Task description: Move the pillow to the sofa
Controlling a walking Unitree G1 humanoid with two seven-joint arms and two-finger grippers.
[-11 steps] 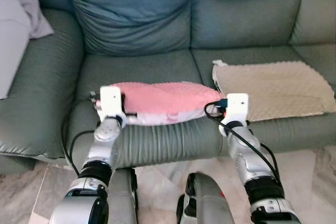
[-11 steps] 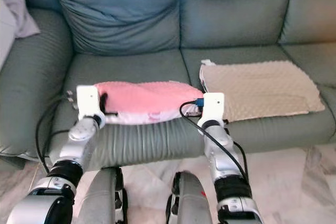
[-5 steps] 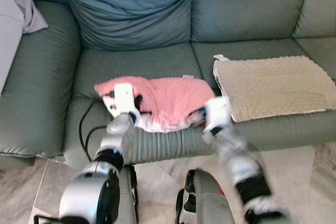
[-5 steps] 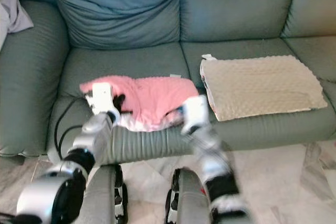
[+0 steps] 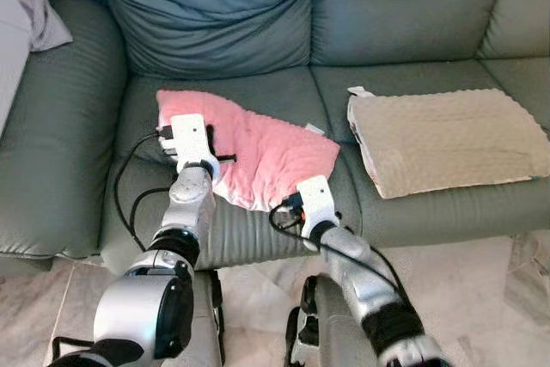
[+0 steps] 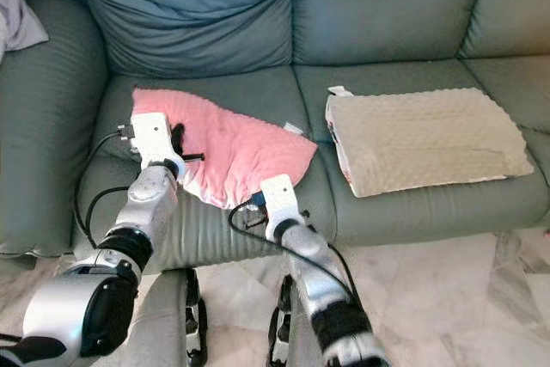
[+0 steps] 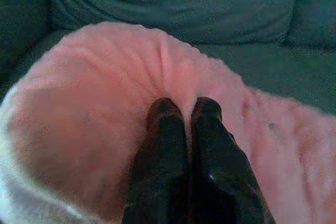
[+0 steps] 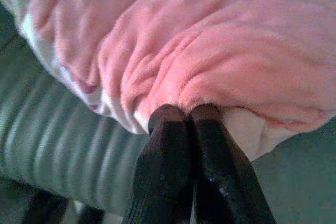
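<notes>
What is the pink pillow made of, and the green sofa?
The pink pillow looks like soft, fuzzy plush with a white underside; it wrinkles where the right pincer pinches it. The green sofa looks like smooth leather or faux leather, slightly shiny with creases; which one can't be told.

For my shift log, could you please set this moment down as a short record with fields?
pillow: pink pillow partly lifted at the sofa's left seat
left gripper: jaws shut on the pillow, near its left end
right gripper: jaws shut on the pillow's front edge
beside it: beige pillow on the next seat, apart from the pink one
sofa: grey-green
</notes>
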